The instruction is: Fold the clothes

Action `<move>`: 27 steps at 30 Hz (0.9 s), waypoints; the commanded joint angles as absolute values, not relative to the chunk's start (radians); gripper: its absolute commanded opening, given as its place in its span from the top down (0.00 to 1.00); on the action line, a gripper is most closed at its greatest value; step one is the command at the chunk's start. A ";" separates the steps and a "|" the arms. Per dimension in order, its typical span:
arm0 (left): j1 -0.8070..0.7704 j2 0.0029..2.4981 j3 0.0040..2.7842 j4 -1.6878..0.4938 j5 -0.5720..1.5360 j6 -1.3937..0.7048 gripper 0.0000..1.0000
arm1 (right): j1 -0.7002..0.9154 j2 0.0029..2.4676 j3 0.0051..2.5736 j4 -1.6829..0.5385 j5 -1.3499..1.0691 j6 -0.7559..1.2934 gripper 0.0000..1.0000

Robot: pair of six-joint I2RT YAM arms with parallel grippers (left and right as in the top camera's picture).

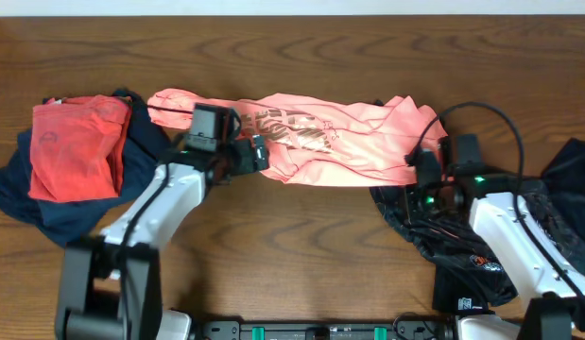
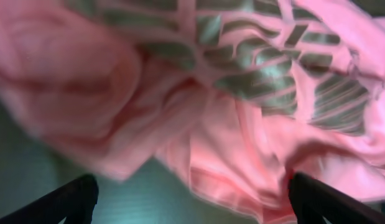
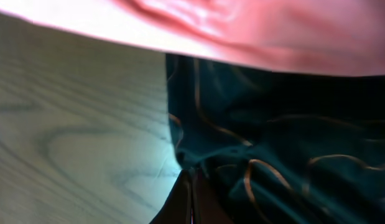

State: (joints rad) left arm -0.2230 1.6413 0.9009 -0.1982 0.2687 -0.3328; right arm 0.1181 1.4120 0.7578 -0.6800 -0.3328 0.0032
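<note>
Overhead: shows salmon-pink T-shirt (image 1: 320, 142) bunched across table (image 1: 301, 255), left claw (image 1: 258, 155) and right claw (image 1: 424, 173) at its near edge, likely to spread it flat. Left wrist: shows left claw released over lettering (image 2: 273, 81). Right wrist: shows right claw clenched at edge of black garment (image 3: 273, 137).

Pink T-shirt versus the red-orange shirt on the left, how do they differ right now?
The pink T-shirt is light salmon; the red-orange shirt is darker. The pink T-shirt lies rumpled in a long band, while the red-orange shirt is folded compactly on a navy garment. The pink T-shirt bears block lettering, the red-orange shirt a round logo. Both are warm-coloured.
</note>
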 commanded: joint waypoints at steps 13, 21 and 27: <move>-0.242 1.815 0.892 -0.015 0.159 -0.327 0.71 | 0.177 1.517 0.750 -0.625 -0.251 0.078 0.99; -0.228 1.815 0.892 -0.227 0.160 -0.323 0.94 | 0.177 1.521 0.750 -0.612 -0.213 0.088 0.99; -0.173 1.749 0.893 -0.357 0.159 -0.323 0.94 | 0.177 1.528 0.749 -0.623 -0.231 0.088 0.99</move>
